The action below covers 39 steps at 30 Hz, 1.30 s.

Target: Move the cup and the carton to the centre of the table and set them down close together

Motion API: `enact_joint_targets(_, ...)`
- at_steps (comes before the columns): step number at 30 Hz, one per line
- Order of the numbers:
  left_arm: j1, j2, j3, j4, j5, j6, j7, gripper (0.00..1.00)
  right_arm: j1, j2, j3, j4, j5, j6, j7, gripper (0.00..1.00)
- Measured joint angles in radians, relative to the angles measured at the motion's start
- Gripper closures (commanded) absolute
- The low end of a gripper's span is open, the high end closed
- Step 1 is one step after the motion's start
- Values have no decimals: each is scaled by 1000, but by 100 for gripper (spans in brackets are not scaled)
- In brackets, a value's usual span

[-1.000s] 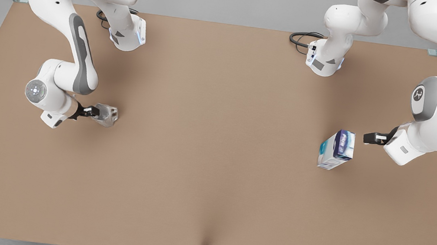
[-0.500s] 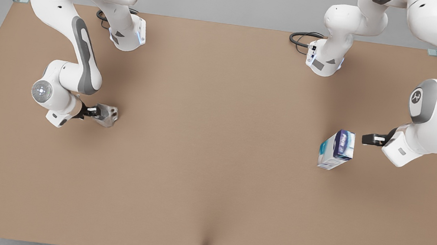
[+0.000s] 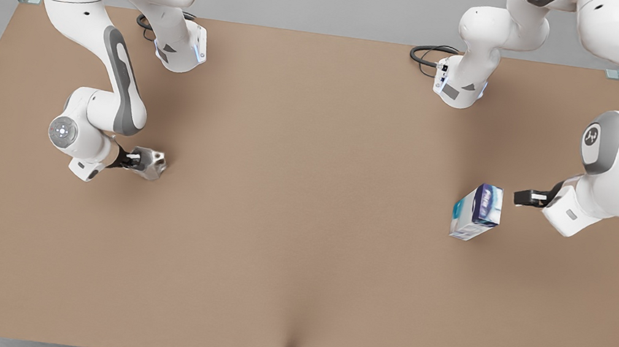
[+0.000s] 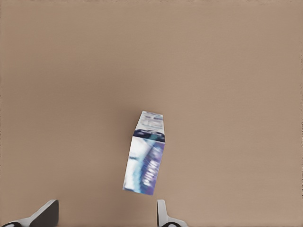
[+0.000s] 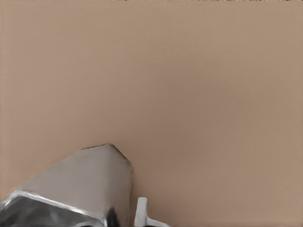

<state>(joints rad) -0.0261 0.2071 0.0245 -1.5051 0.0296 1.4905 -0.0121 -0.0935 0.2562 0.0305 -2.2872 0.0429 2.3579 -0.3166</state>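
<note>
Right end effector (image 3: 133,158) gripped the cup (image 3: 149,163) at frame left; left end effector (image 3: 520,197) wide, just beside the carton (image 3: 477,212) at frame right; bench (image 3: 303,210) centre awaited both.

Left end effector (image 3: 524,197) on the front view's right, elbow bent, wrist low, fingers (image 4: 163,215) spread wide apart, gripping nothing. Right end effector (image 3: 133,159) on the front view's left, arm folded down, wrist low; finger spacing unclear.
</note>
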Motion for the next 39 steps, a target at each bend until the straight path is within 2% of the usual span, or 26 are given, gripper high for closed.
enact_joint_targets(14,0,6,0,18,3,-30,1,0,26,-6,20,52,6,-42,-3,79)
enact_joint_targets(18,-1,4,-2,20,4,-36,1,0,34,-15,109,83,7,-55,83,79)
enact_joint_targets(21,-2,9,-2,37,6,-53,1,0,88,-8,135,123,35,-57,175,79)
enact_joint_targets(27,-1,13,-2,39,6,-53,1,0,189,109,168,346,69,-120,428,79)
enact_joint_targets(29,-2,21,-2,69,6,-55,1,0,245,221,187,498,67,-120,548,79)
enact_joint_targets(34,-2,22,-2,88,8,-57,3,0,294,352,186,692,78,-145,634,79)
enact_joint_targets(39,-18,21,-5,88,5,-90,-21,0,423,490,184,897,91,-170,798,79)
